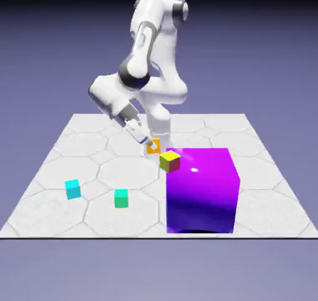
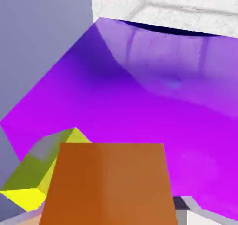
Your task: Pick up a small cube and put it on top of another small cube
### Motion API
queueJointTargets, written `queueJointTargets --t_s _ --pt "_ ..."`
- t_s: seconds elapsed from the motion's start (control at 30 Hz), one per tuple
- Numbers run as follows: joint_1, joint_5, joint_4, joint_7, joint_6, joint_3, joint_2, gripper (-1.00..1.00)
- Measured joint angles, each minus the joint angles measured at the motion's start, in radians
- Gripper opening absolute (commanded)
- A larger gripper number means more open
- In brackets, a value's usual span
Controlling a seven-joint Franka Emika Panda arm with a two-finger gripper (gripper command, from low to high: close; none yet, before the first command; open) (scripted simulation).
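My gripper (image 1: 149, 144) is shut on the small orange cube (image 1: 153, 148), reaching down at a slant from the exterior view's left. The orange cube (image 2: 109, 184) fills the bottom of the hand view and hides most of the fingers; a grey bit of one fingertip (image 2: 185, 202) shows at its lower right. A small yellow cube (image 1: 169, 161) sits just in front of the held cube, against the big purple cube's upper left corner. In the hand view the yellow cube (image 2: 32, 173) lies left of the orange one.
The big purple cube (image 1: 202, 189) stands at the exterior view's right, close to the gripper, and spreads across the hand view (image 2: 153, 103). A small cyan cube (image 1: 73, 188) and a small green cube (image 1: 121, 198) lie on the white hex-tiled table (image 1: 74, 144) at the left front.
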State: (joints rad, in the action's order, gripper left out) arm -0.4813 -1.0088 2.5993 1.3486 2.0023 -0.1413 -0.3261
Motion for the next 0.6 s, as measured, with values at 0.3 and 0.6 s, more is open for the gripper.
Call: queueJointTargets --t_s 0.3,0.6 --pt "-0.322 -0.062 -0.078 0.244 -0.111 -0.326 -0.098 -1.00" --pt "-0.645 -0.101 -0.165 0.461 -0.230 -0.644 -0.187 -1.00"
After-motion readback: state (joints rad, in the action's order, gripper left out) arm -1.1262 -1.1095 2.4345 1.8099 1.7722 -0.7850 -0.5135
